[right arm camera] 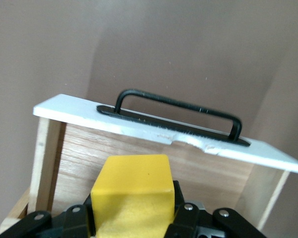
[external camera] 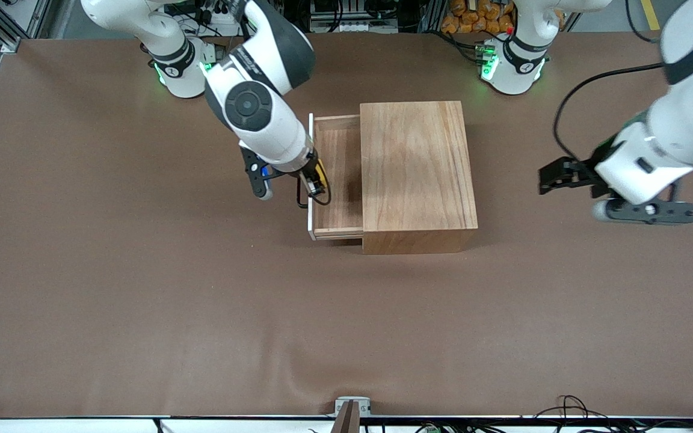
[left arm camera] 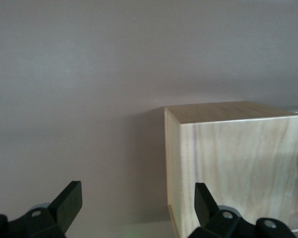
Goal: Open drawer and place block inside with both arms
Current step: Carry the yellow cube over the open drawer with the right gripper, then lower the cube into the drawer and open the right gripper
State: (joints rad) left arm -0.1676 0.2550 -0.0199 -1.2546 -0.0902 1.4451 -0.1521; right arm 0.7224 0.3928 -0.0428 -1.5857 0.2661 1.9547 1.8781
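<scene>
Yellow block [right arm camera: 131, 191] clamped over open drawer [right arm camera: 154, 126], clearest from right wrist

I see even overhead light, soft shadow beside the wooden box [external camera: 417, 174] toward the front camera, green glow at both arm bases, left arm [external camera: 677, 129] motion-blurred, my wrist views dim, hazy, soft-focused.
</scene>
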